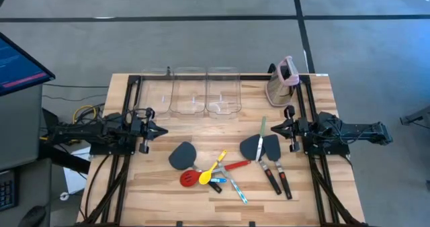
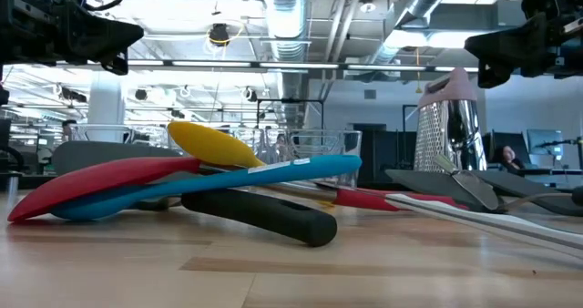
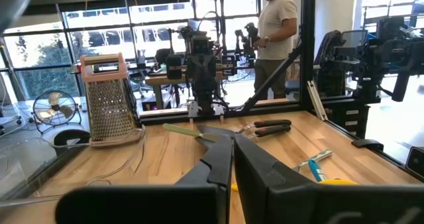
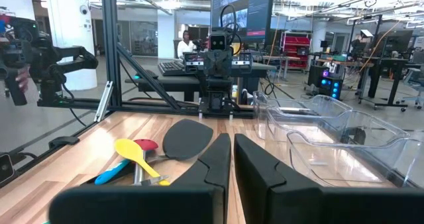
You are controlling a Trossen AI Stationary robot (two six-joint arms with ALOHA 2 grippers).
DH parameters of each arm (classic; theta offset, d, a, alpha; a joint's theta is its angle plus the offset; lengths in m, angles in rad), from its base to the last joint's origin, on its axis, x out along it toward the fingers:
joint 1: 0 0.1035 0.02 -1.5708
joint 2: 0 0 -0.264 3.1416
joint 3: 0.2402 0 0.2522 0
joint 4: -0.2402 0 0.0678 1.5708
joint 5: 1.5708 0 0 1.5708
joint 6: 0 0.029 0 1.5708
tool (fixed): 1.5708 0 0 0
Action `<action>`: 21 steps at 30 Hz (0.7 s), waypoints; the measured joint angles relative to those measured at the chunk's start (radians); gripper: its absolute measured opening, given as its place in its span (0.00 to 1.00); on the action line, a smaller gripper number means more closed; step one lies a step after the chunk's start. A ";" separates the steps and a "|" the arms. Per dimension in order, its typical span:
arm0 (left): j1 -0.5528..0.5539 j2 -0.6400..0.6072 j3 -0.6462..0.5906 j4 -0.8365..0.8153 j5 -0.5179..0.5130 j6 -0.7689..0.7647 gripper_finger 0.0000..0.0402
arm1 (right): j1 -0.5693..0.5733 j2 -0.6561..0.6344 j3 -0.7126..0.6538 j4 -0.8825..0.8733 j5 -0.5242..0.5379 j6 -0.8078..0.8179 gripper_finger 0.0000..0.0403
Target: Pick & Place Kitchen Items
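Both arms are held at the sides of the bench (image 1: 161,193), well apart from the utensils. The left tool (image 1: 163,129) is clenched on nothing and points inward from the left edge; the right tool (image 1: 274,127) is likewise clenched and empty at the right edge. One dark spatula (image 1: 182,155) is seen left of centre, just beside the red slotted spoon (image 1: 189,178), the yellow spoon (image 1: 213,168) and the blue spoon (image 1: 216,180), which are piled together. Two more spatulas (image 1: 265,150) are laid near the right tool, with a thin silvery-green tool (image 1: 261,137) across them. Three clear bins (image 1: 205,93) are lined along the far edge, beside an upright grater (image 1: 282,80).
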 joint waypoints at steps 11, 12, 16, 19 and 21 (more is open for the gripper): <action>0.000 0.000 0.000 0.016 -0.002 -0.117 0.02 | 0.002 0.000 0.000 0.000 0.001 -0.100 0.04; 0.000 0.000 0.000 0.016 -0.003 -0.121 0.02 | 0.002 0.000 0.000 0.000 0.001 -0.092 0.04; 0.000 0.000 0.000 0.019 -0.003 -0.202 0.02 | 0.001 0.000 0.000 0.000 0.001 -0.079 0.04; 0.000 0.000 0.000 0.025 -0.003 -0.321 0.02 | 0.001 0.000 0.000 0.001 0.001 -0.075 0.04; 0.000 0.000 0.000 0.027 -0.003 -0.437 0.02 | 0.004 0.000 0.000 0.001 0.000 -0.037 0.04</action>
